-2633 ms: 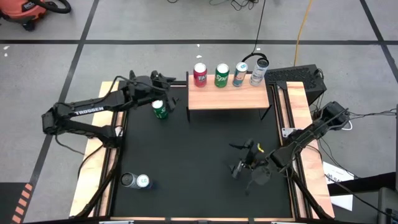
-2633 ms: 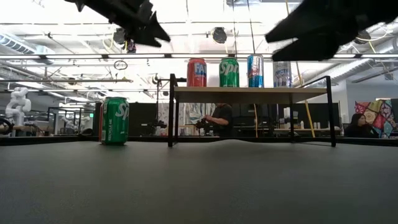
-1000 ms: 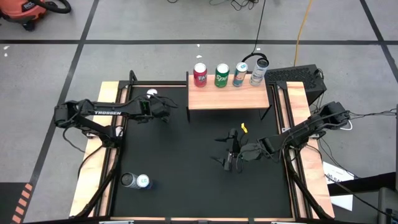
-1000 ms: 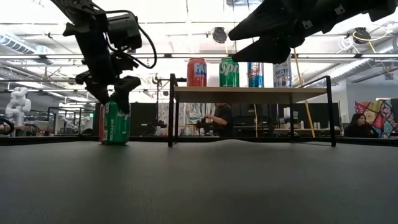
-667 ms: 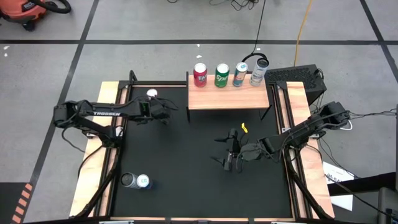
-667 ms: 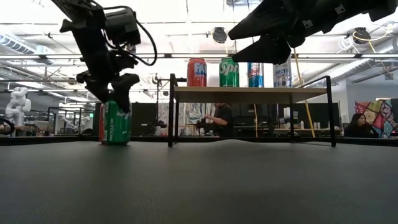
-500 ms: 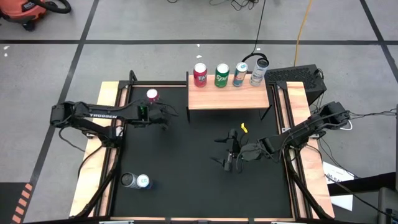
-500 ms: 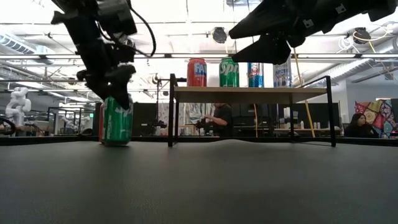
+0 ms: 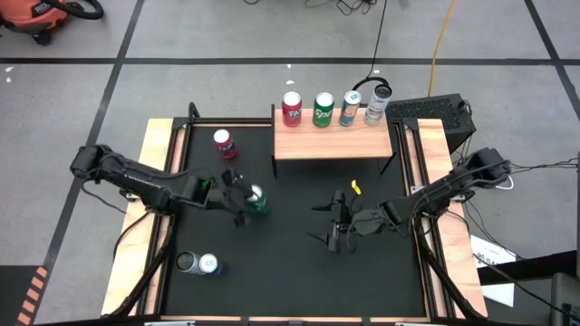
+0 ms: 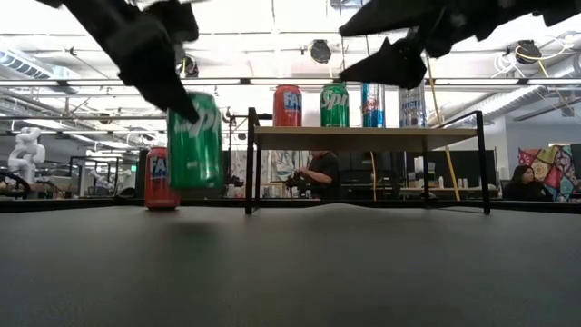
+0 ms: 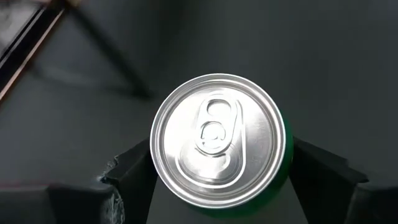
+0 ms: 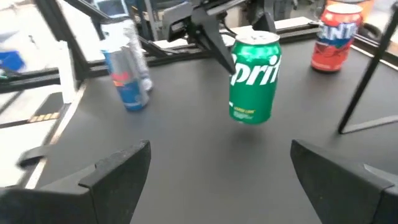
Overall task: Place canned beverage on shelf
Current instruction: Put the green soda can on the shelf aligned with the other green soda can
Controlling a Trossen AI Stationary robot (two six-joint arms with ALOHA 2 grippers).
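Note:
My left gripper [image 9: 246,204] is shut on a green Sprite can [image 9: 257,201], which hangs above the black mat [image 10: 195,141]; its silver top fills the left wrist view [image 11: 217,140]. A red Fanta can [image 9: 223,142] stands on its base on the mat left of the shelf [image 9: 333,143]. The shelf is a light-wood top on black legs and carries several cans along its far edge. My right gripper [image 9: 331,224] is open and empty over the mat's right half, facing the green can [image 12: 255,78]. My left gripper pinches the green can's side wall just below the rim [image 11: 283,158] between its two fingers [image 11: 134,168], one on each opposite side. The fingers come from above, slanting in from the table's left. The can hangs nearly upright, lifted clear of the mat.
Two cans [image 9: 198,263] stand at the mat's near left corner; they also show in the right wrist view [image 12: 127,65]. Wooden rails [image 9: 149,226] frame the mat. The shelf's black legs [image 10: 250,159] stand on the mat. Bare mat lies between the two grippers.
My left gripper has lifted the green can off the mat and carried it toward the table's near edge and a little to the right, away from the red can. The can stays about upright. The red can has stayed where it was.

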